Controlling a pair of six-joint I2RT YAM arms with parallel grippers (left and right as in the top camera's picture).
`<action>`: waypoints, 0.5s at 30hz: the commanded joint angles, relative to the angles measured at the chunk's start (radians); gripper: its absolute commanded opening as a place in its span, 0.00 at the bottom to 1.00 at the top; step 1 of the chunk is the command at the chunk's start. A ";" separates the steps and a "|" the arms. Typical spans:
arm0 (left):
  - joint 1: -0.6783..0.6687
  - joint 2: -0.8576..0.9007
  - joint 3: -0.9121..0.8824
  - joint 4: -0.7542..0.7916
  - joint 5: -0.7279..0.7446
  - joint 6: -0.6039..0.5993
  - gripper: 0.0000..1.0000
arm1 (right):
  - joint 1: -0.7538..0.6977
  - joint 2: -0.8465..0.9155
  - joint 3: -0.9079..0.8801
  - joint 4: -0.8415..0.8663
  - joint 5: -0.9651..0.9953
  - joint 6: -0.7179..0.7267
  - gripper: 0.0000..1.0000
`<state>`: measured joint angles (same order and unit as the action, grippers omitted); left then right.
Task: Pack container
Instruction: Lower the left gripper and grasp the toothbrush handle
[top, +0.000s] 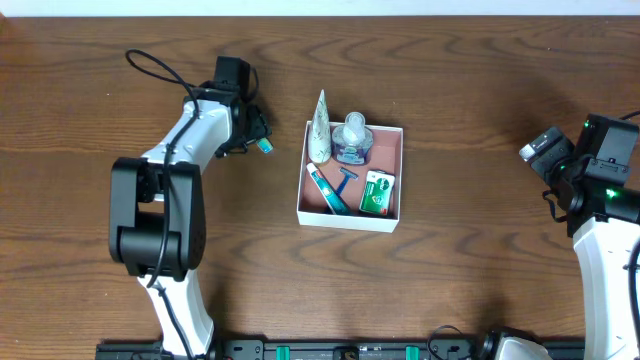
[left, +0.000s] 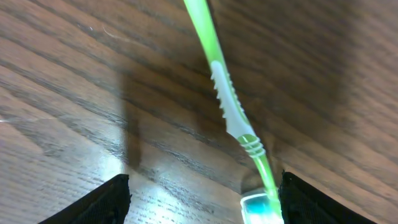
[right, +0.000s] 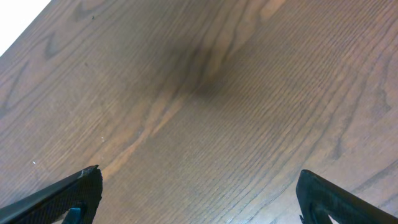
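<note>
Container (top: 346, 220) sits mid-table (top: 480, 80), holding a razor (top: 345, 181), a tube (top: 320, 125) and a small carton (top: 377, 192). Left gripper (top: 252, 130), at its ten o'clock, hangs open astride a green toothbrush (left: 231, 109). Right gripper (right: 198, 196), at three o'clock, spread open above the wood.

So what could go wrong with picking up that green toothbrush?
The toothbrush lies off-centre in the open left end effector, close to one finger, so closing might push it aside rather than grip it. The box is crowded, with a tube poking over its rim, so the toothbrush might end up propped on the edge.
</note>
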<state>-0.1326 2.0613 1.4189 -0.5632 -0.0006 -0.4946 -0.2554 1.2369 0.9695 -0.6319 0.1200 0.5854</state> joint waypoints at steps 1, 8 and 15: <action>0.003 0.025 0.020 0.002 -0.019 -0.005 0.77 | -0.006 -0.002 0.010 -0.001 0.003 0.013 0.99; 0.003 0.029 0.020 -0.012 -0.019 0.004 0.77 | -0.006 -0.002 0.010 -0.001 0.003 0.013 0.99; 0.003 0.029 0.020 -0.093 -0.019 0.057 0.77 | -0.006 -0.002 0.010 -0.001 0.003 0.013 0.99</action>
<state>-0.1326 2.0762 1.4189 -0.6361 -0.0010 -0.4706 -0.2554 1.2369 0.9695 -0.6319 0.1200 0.5854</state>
